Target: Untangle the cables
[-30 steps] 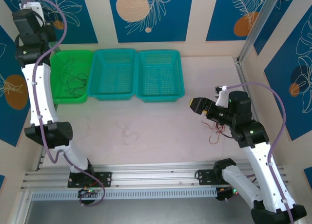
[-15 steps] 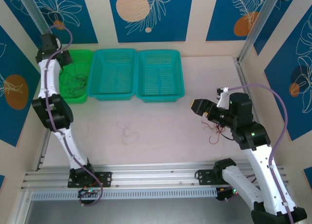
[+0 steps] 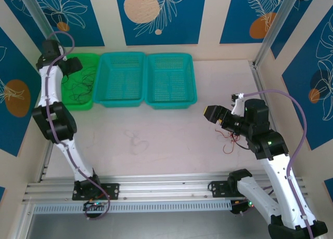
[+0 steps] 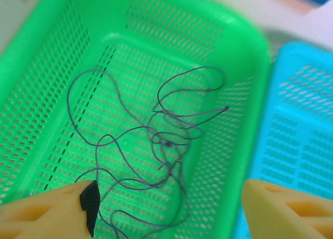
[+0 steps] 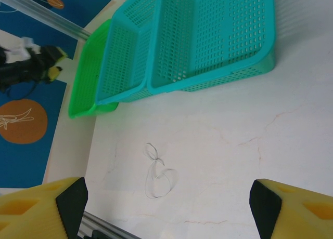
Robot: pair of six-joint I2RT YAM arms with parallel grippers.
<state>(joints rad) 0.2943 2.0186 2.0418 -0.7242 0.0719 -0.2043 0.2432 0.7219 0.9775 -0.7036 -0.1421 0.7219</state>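
**A:** How is the left arm standing?

**B:** The left arm rises steeply from its base and folds over the green basket, with the wrist pointing down into it. Its jaws are spread. The yellow fingers sit wide apart at the bottom of the wrist view, with nothing between them.

**A:** Where are the cables?

**B:** Dark cables lie looped on the floor of the green basket, beneath the left jaws and untouched by them. A pale cable lies curled on the tabletop, well apart from the green basket, toward the arm bases. Red cables lie farther still from the basket, off to its right.

**A:** And the right arm?

**B:** The right arm is bent but held high, with its wrist turned toward the green basket's side. Its jaws are spread and hold nothing.

**A:** Is anything hard to make out?

**B:** The right arm covers part of the red cables, so I cannot tell their full shape. From above, the dark cables are faint scribbles and I cannot count them. The frame edge cuts off the left fingers.
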